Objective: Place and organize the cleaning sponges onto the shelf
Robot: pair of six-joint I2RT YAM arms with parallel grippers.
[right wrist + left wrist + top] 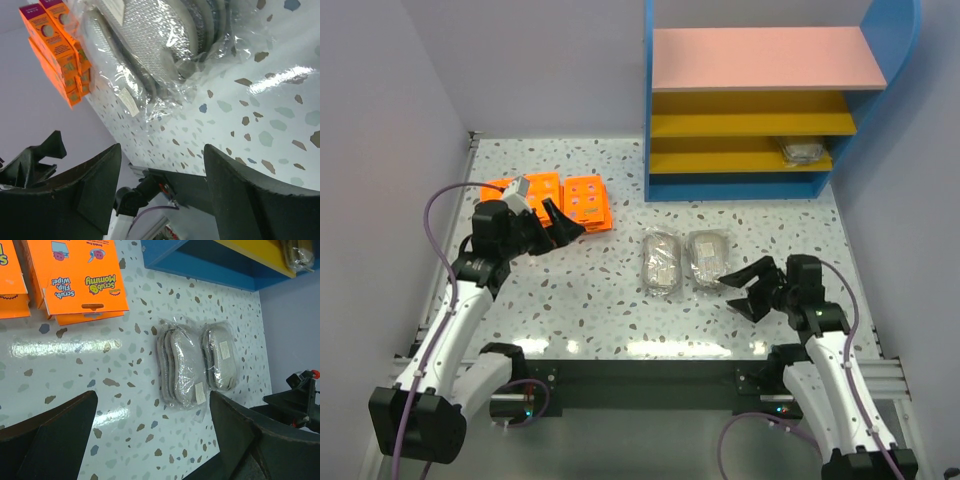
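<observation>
Orange sponge packs point(586, 201) lie in stacks at the table's back left, also in the left wrist view point(82, 277) and the right wrist view point(52, 47). Two wrapped grey-beige pads point(660, 261) point(706, 257) lie side by side mid-table; they show in the left wrist view point(182, 365) and close in the right wrist view point(160, 35). A third wrapped pad point(804, 151) lies on the lower yellow board of the blue shelf point(752, 186). My left gripper point(563, 223) is open and empty beside the orange packs. My right gripper point(746, 291) is open and empty just right of the pads.
The shelf stands at the back right against the wall, with a pink top board point(760, 57). Grey walls close in the left and right sides. The speckled tabletop point(590, 300) lies between the arms, and a black frame rail point(650, 375) runs along the near edge.
</observation>
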